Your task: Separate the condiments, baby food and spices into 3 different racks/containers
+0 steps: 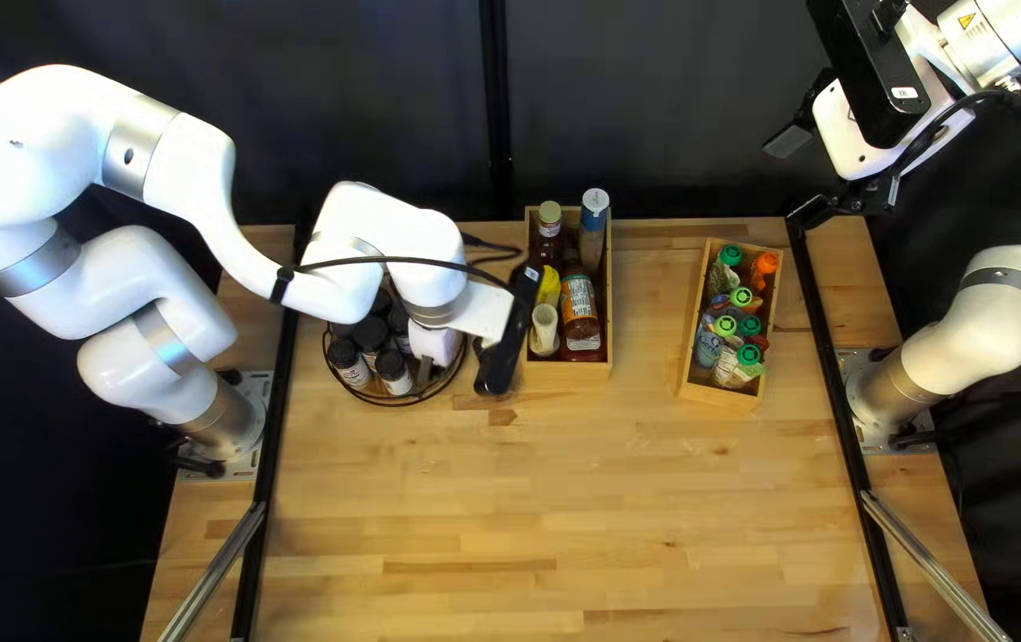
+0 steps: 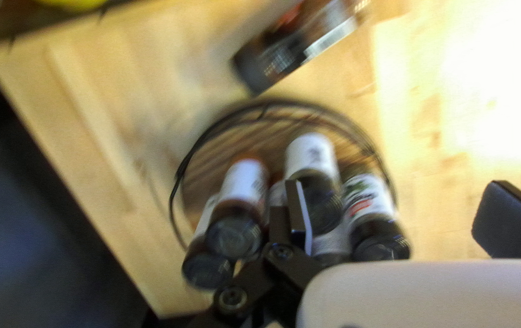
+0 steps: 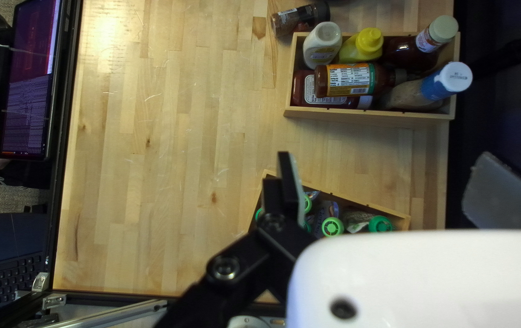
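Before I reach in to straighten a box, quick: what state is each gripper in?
Left gripper: open, nothing held.
Right gripper: open, nothing held.

Your top left view looks down at a slant from above the near edge, with the table (image 1: 475, 499) below the curtain (image 1: 653, 107) at the top of the frame. Your left wrist view looks down close over the basket (image 2: 218, 152), shared at the top left view's left of centre; your right wrist view, farther back, shares the bottle box (image 3: 369, 114) and pouch box (image 3: 366, 204).
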Available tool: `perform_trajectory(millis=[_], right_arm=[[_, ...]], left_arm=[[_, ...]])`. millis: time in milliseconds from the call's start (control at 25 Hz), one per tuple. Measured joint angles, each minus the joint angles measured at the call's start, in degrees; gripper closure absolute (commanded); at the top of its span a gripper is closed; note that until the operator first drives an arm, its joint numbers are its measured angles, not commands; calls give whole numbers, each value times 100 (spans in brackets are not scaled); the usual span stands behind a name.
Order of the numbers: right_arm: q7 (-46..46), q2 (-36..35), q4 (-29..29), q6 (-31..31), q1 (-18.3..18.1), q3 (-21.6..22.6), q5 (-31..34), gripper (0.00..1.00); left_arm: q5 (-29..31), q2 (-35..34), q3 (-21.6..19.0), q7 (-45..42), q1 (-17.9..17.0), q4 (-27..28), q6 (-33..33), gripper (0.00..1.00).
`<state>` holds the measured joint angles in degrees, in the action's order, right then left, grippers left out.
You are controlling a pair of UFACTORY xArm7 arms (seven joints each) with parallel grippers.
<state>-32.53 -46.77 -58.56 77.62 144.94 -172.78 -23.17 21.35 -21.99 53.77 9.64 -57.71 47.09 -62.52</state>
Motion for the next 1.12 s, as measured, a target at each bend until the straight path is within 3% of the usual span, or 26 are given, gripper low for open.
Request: perform_trajectory(millis=[320,720,1120], right_arm=[[0,0,0,0,0,0,0,0],[0,0,0,0,0,0,0,0],[0,0,0,0,0,0,0,0]], left_arm=[[-335,671,552,1305,-716,-37,774,0],[358,622,633,1367,-446,-809,1611,0],[-389,1262,1802,2612,-878,-880,2253,0]])
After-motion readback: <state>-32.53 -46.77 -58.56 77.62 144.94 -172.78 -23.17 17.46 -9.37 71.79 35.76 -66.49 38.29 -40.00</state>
